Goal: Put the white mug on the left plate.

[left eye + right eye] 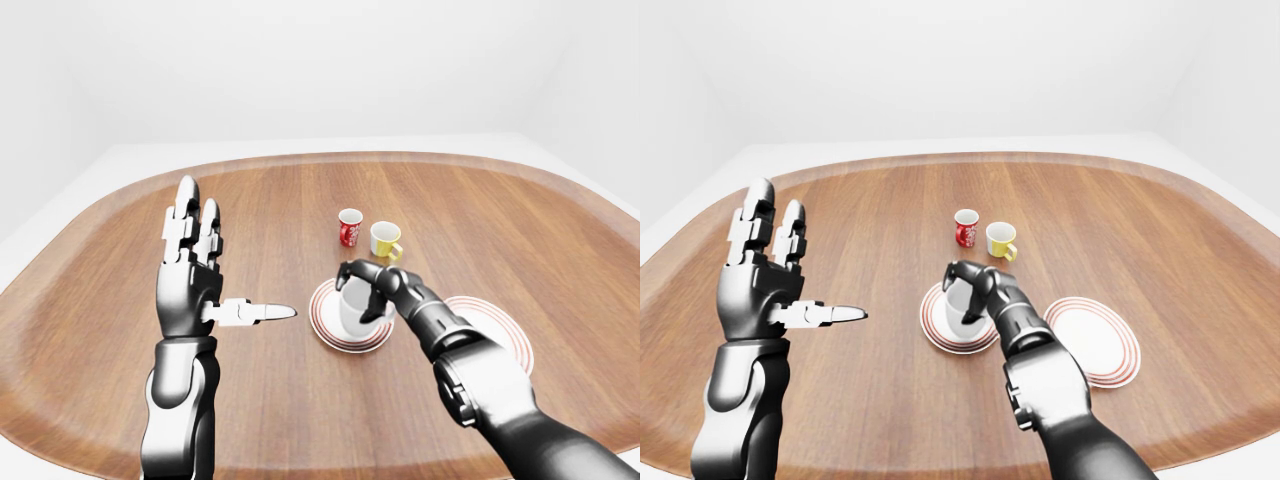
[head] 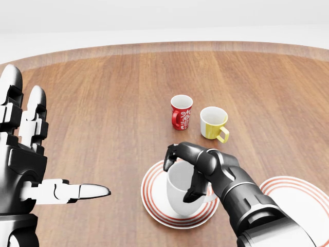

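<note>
The white mug [image 2: 182, 193] stands upright on the left plate [image 2: 154, 198], a white plate with red rings, near the lower middle of the head view. The right hand [image 2: 181, 172] has its dark fingers [image 2: 168, 156] wrapped round the mug: one hooks over the rim on the view's left, another presses down its right side (the mug's handle is hidden behind the hand, so I cannot tell which way it points). The mug looks to rest on the plate, slightly right of its middle.

A second red-ringed plate [image 2: 303, 193] lies just right of the first, partly covered by the right forearm. Above them in the view, well apart from the plates, a red mug [image 2: 181, 111] with a white pattern and a yellow mug [image 2: 213, 123] stand close together on the wooden tabletop [image 2: 103, 103].

The left hand [image 1: 200, 270] is raised at the left, fingers spread and upright, thumb pointing right, holding nothing.
</note>
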